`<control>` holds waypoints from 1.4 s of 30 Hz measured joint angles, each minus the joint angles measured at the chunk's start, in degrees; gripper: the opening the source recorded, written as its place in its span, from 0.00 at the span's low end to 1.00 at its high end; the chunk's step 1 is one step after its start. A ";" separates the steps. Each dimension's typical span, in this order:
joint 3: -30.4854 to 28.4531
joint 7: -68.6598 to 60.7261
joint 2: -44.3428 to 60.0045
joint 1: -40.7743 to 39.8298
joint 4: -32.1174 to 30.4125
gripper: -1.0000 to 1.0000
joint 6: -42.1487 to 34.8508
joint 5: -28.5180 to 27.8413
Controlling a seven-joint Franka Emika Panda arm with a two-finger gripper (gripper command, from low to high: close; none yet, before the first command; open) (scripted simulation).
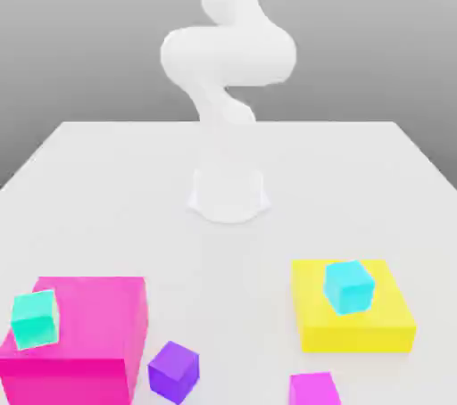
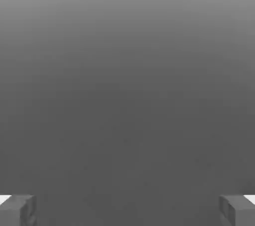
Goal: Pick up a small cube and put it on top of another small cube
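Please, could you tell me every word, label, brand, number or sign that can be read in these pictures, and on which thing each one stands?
There are none: no text or sign can be read on the cubes, the pink block, the yellow block or the robot arm.

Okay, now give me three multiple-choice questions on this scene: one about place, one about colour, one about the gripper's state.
1. Where is the cyan cube?
A. On the pink block
B. On the yellow block
C. On the table

2. What colour is the small cube between the two large blocks, nearer the pink one?
A. Purple
B. Orange
C. Black

3. How is the gripper?
A. Shut on a cube
B. Shut and empty
C. Open and empty

Right letters:
1: B, the cyan cube sits on top of the yellow block.
2: A, the purple cube stands beside the pink block.
3: C, the gripper has its fingers wide apart, nothing between them.
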 joint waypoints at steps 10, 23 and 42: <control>-11.79 -24.81 18.32 10.15 -3.35 0.50 7.02 5.93; -17.85 -57.99 42.12 13.95 -7.57 0.50 15.77 15.62; -10.67 -78.21 65.48 5.54 -8.50 0.00 30.21 19.01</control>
